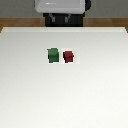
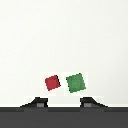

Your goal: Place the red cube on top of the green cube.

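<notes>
The red cube (image 1: pixel 69 56) sits on the white table (image 1: pixel 64 95), just to the exterior view's right of the green cube (image 1: pixel 52 55), with a small gap between them. In the wrist view the red cube (image 2: pixel 52 82) and the green cube (image 2: pixel 75 83) lie side by side on the table. Two dark fingertips (image 2: pixel 36 103) show well apart, so my gripper (image 2: pixel 64 104) is open and empty, above the table and apart from both cubes. The gripper itself shows at the top of the exterior view.
The robot base (image 1: pixel 61 11) stands at the table's far edge. A brown floor strip (image 1: pixel 15 23) shows beyond the table.
</notes>
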### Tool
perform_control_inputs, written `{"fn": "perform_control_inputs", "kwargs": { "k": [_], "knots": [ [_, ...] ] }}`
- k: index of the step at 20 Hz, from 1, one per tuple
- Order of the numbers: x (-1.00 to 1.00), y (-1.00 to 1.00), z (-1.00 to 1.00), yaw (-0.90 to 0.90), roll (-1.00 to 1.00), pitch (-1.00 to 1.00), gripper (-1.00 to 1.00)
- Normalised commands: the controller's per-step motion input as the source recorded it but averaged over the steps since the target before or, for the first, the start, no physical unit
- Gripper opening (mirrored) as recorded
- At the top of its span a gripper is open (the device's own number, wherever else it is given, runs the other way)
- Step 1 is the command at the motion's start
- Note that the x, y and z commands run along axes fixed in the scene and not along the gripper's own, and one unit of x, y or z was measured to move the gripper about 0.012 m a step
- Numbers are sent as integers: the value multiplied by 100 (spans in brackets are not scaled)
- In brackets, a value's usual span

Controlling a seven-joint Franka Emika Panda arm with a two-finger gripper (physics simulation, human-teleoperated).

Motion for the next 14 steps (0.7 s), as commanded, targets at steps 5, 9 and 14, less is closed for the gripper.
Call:
{"fn": "perform_control_inputs", "kwargs": {
  "k": [5,9,14],
  "knots": [
    [0,0,0,0,0,0,100],
    [0,25,0,0,0,0,100],
    [0,20,0,0,0,0,100]
  ]
}}
